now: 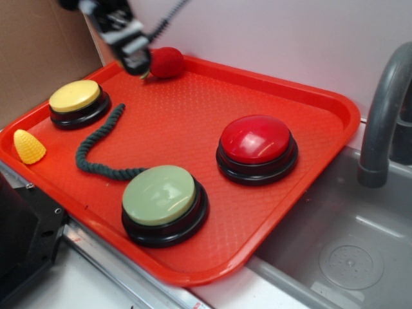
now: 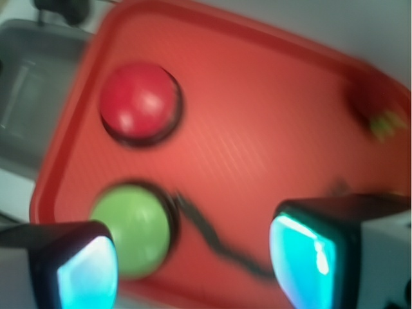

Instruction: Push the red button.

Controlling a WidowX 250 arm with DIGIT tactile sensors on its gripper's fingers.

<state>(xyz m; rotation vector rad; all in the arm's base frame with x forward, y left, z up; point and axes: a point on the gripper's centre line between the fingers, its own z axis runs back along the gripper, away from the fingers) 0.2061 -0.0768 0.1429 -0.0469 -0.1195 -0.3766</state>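
Only the exterior view shows the yellow button point(image 1: 76, 96) at nine o'clock on the tray point(image 1: 325, 96), while the blurred wrist view shows the gripper point(image 2: 193, 257) wide open and empty, the red button point(image 2: 136, 100) at eleven o'clock.

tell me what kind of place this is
Probably a toy kitchen set up for robot tests: a grey sink with faucet, and an orange tray of push buttons under the gripper.

exterior oblique – wrist overhead, both see tray point(image 1: 335, 103)
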